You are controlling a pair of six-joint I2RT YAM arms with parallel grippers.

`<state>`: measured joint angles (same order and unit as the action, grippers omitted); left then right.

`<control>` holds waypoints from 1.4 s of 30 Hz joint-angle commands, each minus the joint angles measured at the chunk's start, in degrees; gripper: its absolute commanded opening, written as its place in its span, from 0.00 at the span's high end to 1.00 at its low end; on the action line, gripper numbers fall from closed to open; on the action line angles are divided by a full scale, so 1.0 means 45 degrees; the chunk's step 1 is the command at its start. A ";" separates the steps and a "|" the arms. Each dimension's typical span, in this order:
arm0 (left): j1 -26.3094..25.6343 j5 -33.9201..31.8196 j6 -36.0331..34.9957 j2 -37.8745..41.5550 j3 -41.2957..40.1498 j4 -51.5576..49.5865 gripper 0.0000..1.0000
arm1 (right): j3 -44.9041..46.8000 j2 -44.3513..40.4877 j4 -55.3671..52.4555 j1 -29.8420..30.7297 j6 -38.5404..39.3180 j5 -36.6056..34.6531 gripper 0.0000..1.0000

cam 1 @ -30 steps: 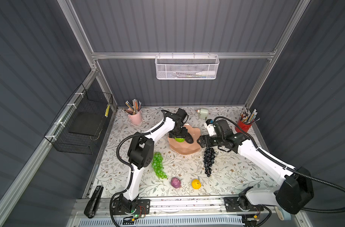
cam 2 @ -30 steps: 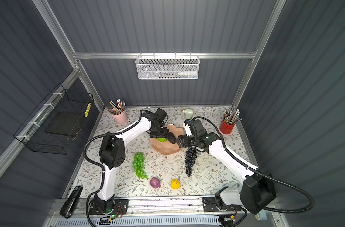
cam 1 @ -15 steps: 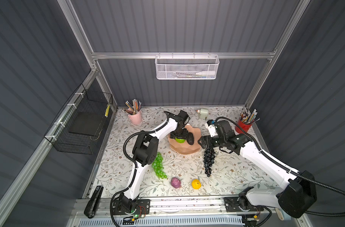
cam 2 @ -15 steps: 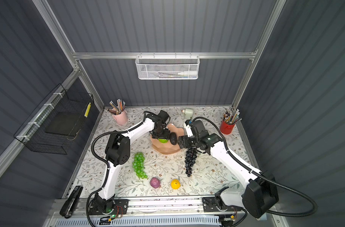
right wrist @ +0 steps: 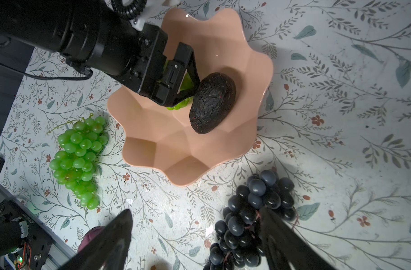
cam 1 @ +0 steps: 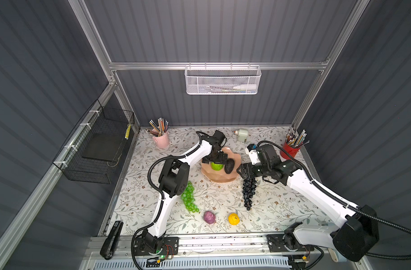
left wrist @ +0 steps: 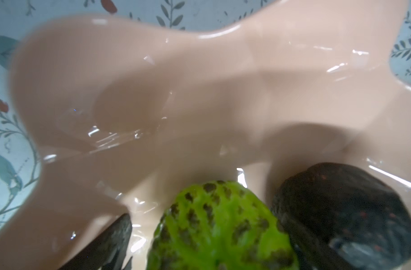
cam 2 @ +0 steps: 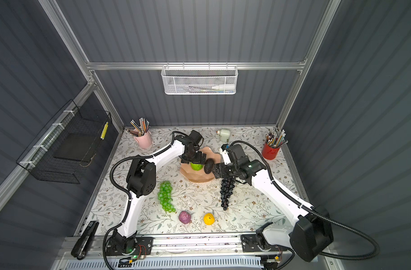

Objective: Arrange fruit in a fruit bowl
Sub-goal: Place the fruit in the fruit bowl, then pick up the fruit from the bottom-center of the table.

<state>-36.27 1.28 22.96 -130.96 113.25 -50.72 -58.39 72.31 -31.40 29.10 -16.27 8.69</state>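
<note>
Left gripper (cam 1: 215,161): jaws apart, straddling the bumpy lime-green round fruit (left wrist: 218,229) inside the glossy salmon-pink scalloped bowl (right wrist: 176,152). The dark wrinkled avocado (right wrist: 212,102) lies beside it. Right gripper (right wrist: 195,211): jaws wide apart above the purple-black grape bunch (right wrist: 253,210) on the floral tabletop (cam 1: 281,205). Green grape bunch (right wrist: 78,159), small purple fruit (cam 1: 209,217) and small yellow fruit (cam 1: 233,218) lie outside the bowl.

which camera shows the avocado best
The right wrist view: the avocado lies whole and sharp inside the bowl. The left wrist view shows the avocado close, cropped and blurred. In both top views it is a small dark shape.
</note>
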 commanded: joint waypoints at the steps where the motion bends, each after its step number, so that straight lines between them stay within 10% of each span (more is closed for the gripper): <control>1: 0.0034 0.0015 0.0012 0.0807 0.0326 -0.0048 0.00 | -0.0013 -0.0353 -0.0688 0.0110 0.0003 0.0065 0.14; 11: 0.0033 -0.0528 0.0327 0.3640 -0.1718 0.0132 0.00 | 0.0311 -0.0853 -0.1635 0.1412 -0.0429 -0.0716 0.15; 26: -0.0078 -0.0888 0.2142 0.9984 -0.9780 0.3019 0.03 | 0.2574 -0.0929 -0.2491 0.6492 -0.3638 -0.1678 0.15; 42: -0.0221 -0.1417 0.2456 1.1392 -1.1007 0.2721 0.02 | 0.2811 0.2045 -0.0506 0.7601 -0.3658 -0.0910 0.28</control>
<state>-37.08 -4.14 33.08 -80.20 64.42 -37.65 -46.09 80.03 -34.61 62.54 -33.04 3.77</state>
